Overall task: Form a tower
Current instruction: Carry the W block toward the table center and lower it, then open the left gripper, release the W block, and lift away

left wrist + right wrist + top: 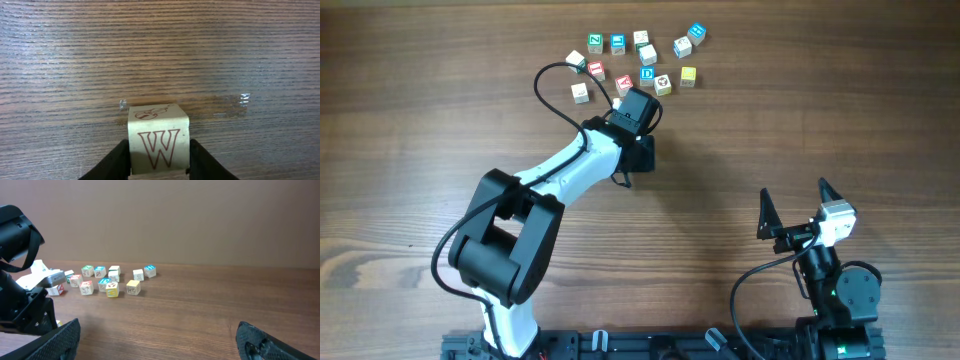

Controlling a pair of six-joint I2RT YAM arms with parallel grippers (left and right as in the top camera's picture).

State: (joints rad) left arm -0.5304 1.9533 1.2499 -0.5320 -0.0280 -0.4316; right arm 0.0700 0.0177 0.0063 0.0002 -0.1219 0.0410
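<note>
— How many cubes is the desk (840, 100) carrying?
— The overhead view is showing thirteen loose cubes (647, 54) clustering near the far edge. Each one is sitting singly, none resting on another, so the stacking is not yet begun. A fourteenth, the W cube (158, 131), is showing in the left wrist view, with a sliver in the right one.
— What is holding that one?
— The left pincer (159, 155) is clenching it, one finger pressing each side. A red W is facing the camera and a red drawing is lying on the top face. Whether the cube is touching the desk cannot be told.
— And from overhead?
— There the left arm (570, 165) is reaching to the cluster's near side, its wrist covering the held cube.
— What is the other arm doing?
— The right pincer (793, 192) is standing released, its two fingers spreading wide, well apart from the cubes. Its wrist view is giving the cluster from the side, with the left arm's black body filling the left edge.
</note>
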